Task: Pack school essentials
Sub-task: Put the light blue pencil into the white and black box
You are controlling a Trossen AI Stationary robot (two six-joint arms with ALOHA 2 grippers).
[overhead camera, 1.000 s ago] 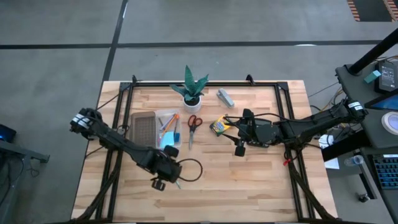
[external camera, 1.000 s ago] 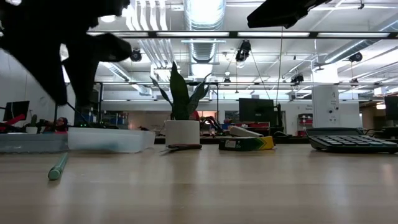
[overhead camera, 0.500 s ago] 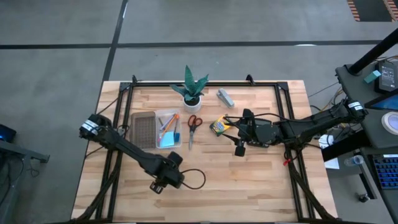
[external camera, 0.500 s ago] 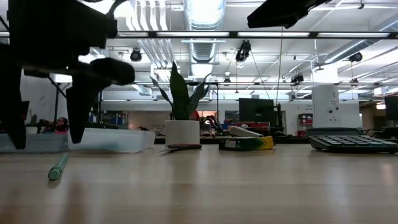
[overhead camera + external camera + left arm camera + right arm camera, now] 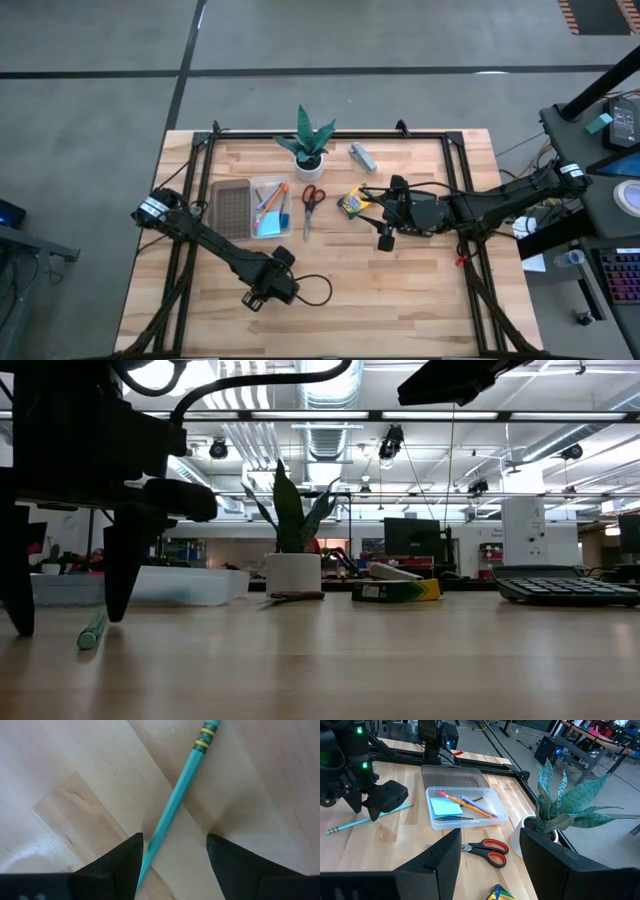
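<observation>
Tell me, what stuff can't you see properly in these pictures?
- Teal pencil: hidden in the high view under the left gripper; in the left wrist view its point end is cut off between the open fingers.
- Clear box: in the low view, too flat-on to show its contents.
- Crayon box: mostly cut off by the bottom edge in the right wrist view.
- Right gripper: cut off by the top edge in the low view.

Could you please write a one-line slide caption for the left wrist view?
Left hand, fingers open, poised over a teal pencil lying on the wooden table.
</observation>
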